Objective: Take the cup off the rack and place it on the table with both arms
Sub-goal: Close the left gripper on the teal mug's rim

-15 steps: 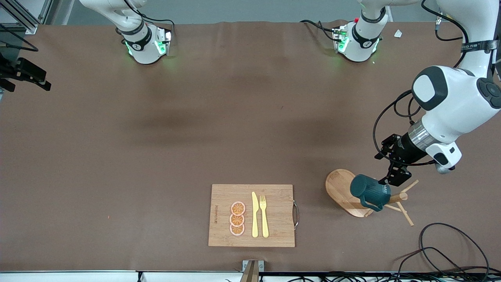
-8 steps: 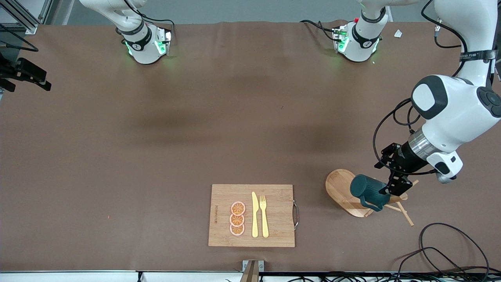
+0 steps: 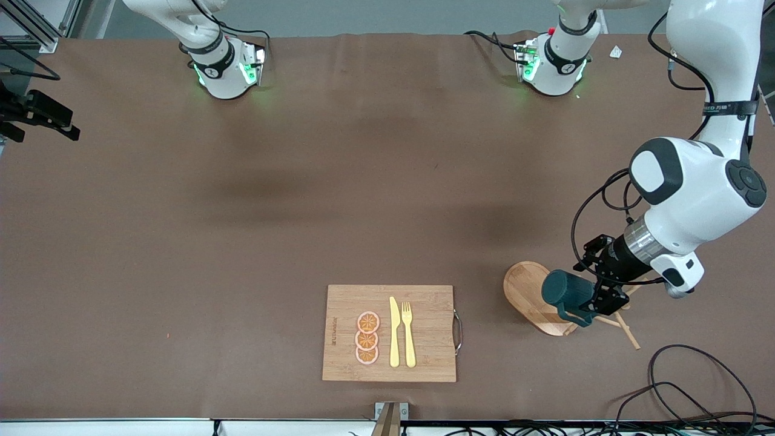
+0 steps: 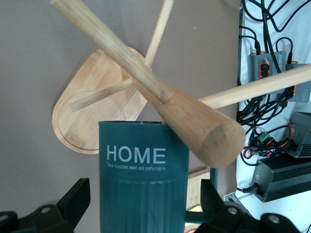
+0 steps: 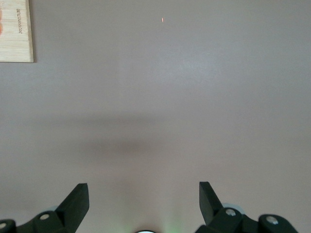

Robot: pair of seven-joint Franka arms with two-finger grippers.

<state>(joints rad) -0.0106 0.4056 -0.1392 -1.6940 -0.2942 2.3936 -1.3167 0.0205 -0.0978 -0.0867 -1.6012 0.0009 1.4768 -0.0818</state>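
Your right gripper (image 5: 143,204) hangs over bare table (image 3: 242,212) with its two fingers spread wide and nothing between them; in its wrist view you see only brown surface and one corner of the bamboo cutting board (image 5: 16,30), and that arm waits with just its black fingers showing at the far left edge of the front view. Moving along the table toward the left arm's end, you come to the cutting board (image 3: 389,333) close to the edge nearest the front camera, carrying three orange slices (image 3: 367,338) in a row with a yellow knife (image 3: 394,332) and a yellow fork (image 3: 408,334) lying side by side next to them. Next you reach the rack (image 3: 533,297), its oval base flat on the table and its post leaning with thin pegs sticking out. You will find the cup (image 3: 568,292) on that rack, lying sideways over the base, its loop handle turned toward the front camera. Your left gripper (image 3: 596,297) is down at the cup; in the left wrist view its fingers (image 4: 75,201) stand apart on either side of the cup (image 4: 142,174), with gaps showing, so it is spread around the cup and not yet clamped. The word HOME reads on the cup's side, and the rack's thick post (image 4: 160,92) crosses just above it.
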